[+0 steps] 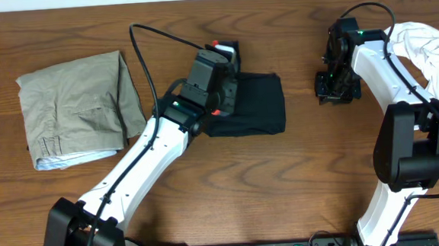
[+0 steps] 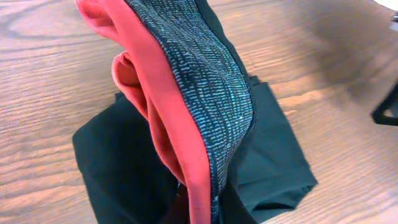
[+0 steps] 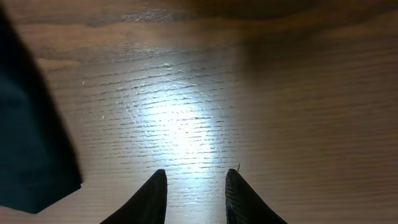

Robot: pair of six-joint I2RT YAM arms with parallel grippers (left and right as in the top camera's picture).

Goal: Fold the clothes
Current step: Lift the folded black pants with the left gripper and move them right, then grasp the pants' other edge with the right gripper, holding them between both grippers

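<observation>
Mid-worktop, the left gripper has its jaws pinched on the grey, coral-edged waistband of the folded black leggings, held raised. To their left lie folded khaki trousers. The right gripper hovers beside the leggings, jaws narrowly apart and empty. At the far right corner sits a crumpled white garment.

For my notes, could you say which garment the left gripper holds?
The black leggings, pinched at their coral-edged waistband by the left gripper; the khaki trousers lie folded apart, the white garment untouched.
</observation>
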